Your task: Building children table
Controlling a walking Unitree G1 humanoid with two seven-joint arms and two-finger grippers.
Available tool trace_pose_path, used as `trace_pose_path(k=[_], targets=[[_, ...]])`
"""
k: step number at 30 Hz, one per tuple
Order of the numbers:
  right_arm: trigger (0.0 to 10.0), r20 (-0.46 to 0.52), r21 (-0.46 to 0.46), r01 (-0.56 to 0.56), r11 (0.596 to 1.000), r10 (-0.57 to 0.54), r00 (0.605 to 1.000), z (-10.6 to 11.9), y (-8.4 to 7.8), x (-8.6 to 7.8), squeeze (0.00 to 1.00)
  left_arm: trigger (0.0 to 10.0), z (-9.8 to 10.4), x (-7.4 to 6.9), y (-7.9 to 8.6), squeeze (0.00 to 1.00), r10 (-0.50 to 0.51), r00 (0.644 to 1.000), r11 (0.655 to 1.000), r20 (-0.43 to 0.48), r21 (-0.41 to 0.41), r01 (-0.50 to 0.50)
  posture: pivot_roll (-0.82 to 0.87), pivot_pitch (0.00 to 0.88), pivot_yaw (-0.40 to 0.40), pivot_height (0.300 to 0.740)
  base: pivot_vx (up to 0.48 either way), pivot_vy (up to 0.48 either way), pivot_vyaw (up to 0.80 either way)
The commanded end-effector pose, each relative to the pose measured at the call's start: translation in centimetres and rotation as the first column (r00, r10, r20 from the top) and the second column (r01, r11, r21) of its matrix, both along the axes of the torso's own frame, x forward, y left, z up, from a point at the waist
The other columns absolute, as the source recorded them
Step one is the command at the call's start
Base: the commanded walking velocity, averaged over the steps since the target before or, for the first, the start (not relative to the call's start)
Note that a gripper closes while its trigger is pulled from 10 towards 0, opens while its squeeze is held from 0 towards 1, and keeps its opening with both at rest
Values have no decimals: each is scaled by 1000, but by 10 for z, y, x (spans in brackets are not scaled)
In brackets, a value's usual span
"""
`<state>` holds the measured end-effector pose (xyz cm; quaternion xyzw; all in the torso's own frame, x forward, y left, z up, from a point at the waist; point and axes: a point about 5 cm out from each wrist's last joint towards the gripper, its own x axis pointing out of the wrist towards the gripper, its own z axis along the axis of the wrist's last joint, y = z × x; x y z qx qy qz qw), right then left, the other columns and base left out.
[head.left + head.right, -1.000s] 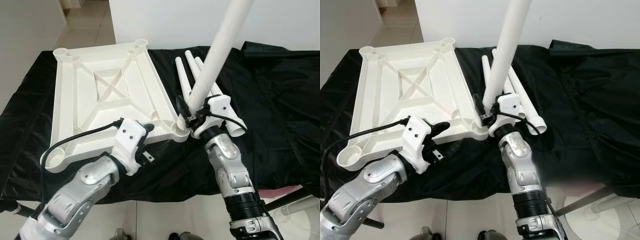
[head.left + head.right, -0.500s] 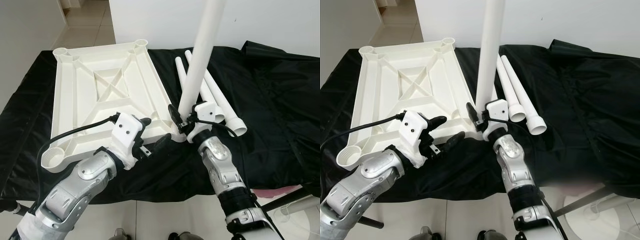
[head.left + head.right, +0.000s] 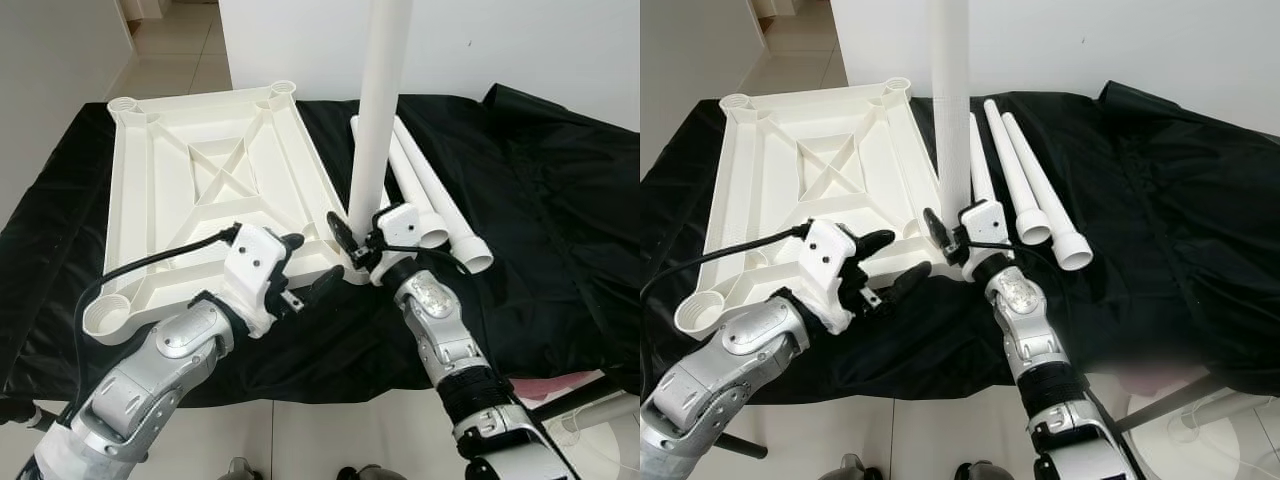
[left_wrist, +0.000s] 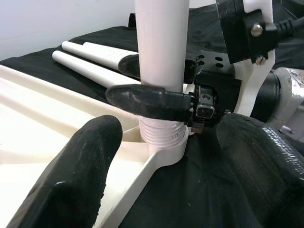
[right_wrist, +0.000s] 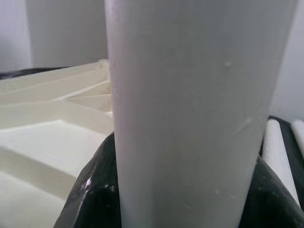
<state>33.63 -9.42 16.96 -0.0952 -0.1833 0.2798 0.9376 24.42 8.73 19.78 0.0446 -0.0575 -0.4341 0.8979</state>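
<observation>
Left eye view gives us the white tabletop [image 3: 215,190] lying upside down on a black cloth [image 3: 560,200], ribs up, a round socket at each corner. Our right gripper [image 3: 352,240] is clamped on a white leg [image 3: 378,110] near its lower end and holds it upright over the tabletop's near right corner. From the left wrist view we see the leg's threaded end sitting in that corner socket [image 4: 164,145], with several threads showing above the rim, and one black right finger [image 4: 147,102] wrapped across the leg just above them. Our left gripper [image 3: 305,268] hangs just left of the socket, at the tabletop's near edge, its fingers spread apart with nothing between them, pointing at the leg. Three more legs [image 3: 1025,185] lie side by side on the cloth to the right of the tabletop, wide ends toward us, the leftmost partly hidden behind the upright leg.
</observation>
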Motion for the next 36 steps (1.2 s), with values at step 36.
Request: trace_pose_path(k=[36], targets=[[10000,-319,82,-76,994,99,943,-54,-7,4,0,10000,-2,-12,1,0,-139,990,990,-10,36,139,28,134,-23,740,0,0,0]])
